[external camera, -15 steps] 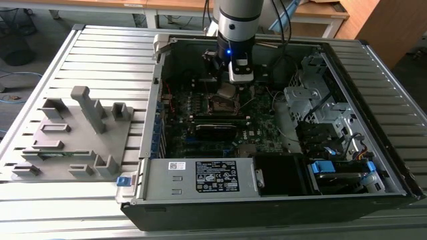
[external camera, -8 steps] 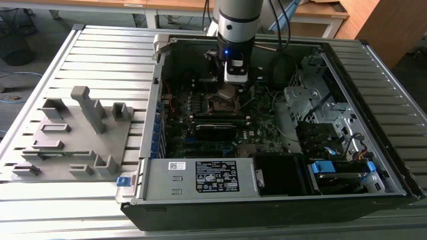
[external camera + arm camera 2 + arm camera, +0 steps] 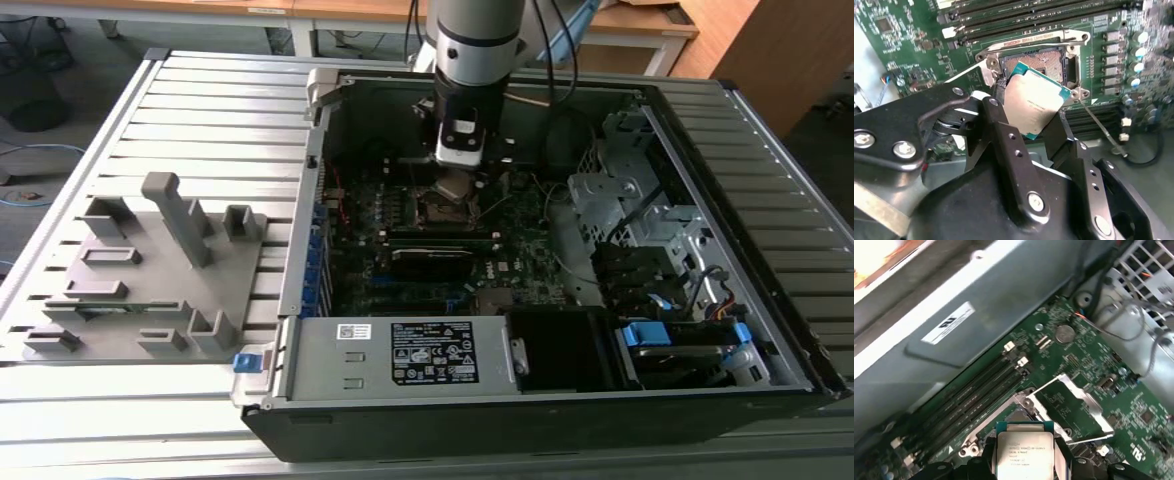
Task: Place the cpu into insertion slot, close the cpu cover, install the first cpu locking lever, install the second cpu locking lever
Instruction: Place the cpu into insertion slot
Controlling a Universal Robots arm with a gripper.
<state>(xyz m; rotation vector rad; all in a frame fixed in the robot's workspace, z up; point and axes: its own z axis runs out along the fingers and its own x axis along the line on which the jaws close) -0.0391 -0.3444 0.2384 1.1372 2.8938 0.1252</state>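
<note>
Fingers (image 3: pixel 1004 135) clamp the cpu (image 3: pixel 1035 102) by 2 opposite edges, holding it tilted over the open insertion slot (image 3: pixel 1049 56), and I judge it light, rigid and fragile, so I grip only its edges, never the contact face.

An open computer case (image 3: pixel 561 425) lay on the slatted surface (image 3: pixel 214 110). Just beside the case, at the exterior view's left, stood a grey fixture plate (image 3: pixel 134 290). Inside it sat a labelled power supply (image 3: pixel 400 352).
</note>
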